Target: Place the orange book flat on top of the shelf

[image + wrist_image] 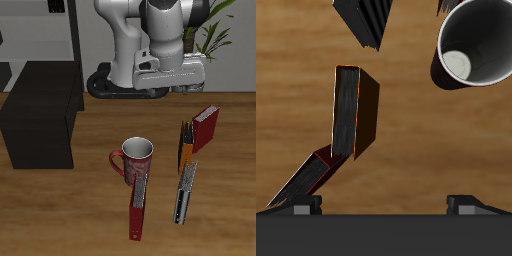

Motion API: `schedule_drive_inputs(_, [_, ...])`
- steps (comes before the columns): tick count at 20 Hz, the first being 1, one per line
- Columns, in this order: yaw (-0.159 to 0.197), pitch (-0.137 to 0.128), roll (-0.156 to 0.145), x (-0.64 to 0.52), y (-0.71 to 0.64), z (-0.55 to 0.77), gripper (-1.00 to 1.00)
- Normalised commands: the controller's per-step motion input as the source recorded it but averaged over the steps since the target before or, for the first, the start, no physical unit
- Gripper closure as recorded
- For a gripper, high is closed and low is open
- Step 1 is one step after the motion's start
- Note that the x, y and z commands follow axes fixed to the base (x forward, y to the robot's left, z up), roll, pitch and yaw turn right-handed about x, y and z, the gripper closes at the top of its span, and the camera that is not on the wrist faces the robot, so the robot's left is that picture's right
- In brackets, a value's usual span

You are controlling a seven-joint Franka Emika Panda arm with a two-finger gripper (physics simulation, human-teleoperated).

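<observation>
My end effector [172,88] hangs open and empty; orange book [186,148] unlifted at frame centre-right, shelf [40,112] top bare.

The shelf [40,115] top lies bare; a grey-black book and red book [205,128] crowd the orange book [186,142].

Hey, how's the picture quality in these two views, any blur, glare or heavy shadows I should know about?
Exterior view: even, soft light, no glare; the mug throws only a faint shadow, and the low resolution blurs the orange book. Wrist view: sharper, with the mug's rim cropped and the tool's fingertips dark.
</observation>
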Motion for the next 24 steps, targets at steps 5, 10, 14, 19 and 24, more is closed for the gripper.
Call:
schedule_drive_inputs(5, [0.003,-0.044,-0.021,0.23,0.34,0.07,-1.0])
schedule_drive_inputs(10, [-0.001,-0.039,-0.057,0.31,0.18,-0.06,-1.0])
schedule_drive_inputs(14, [0.019,-0.013,-0.029,0.14,0.07,-0.11,-1.0])
schedule_drive_inputs(19, [0.022,-0.015,-0.027,0.14,0.1,-0.23,-1.0])
schedule_drive_inputs(24, [0.02,-0.021,0.024,0.03,0.07,-0.2,-1.0])
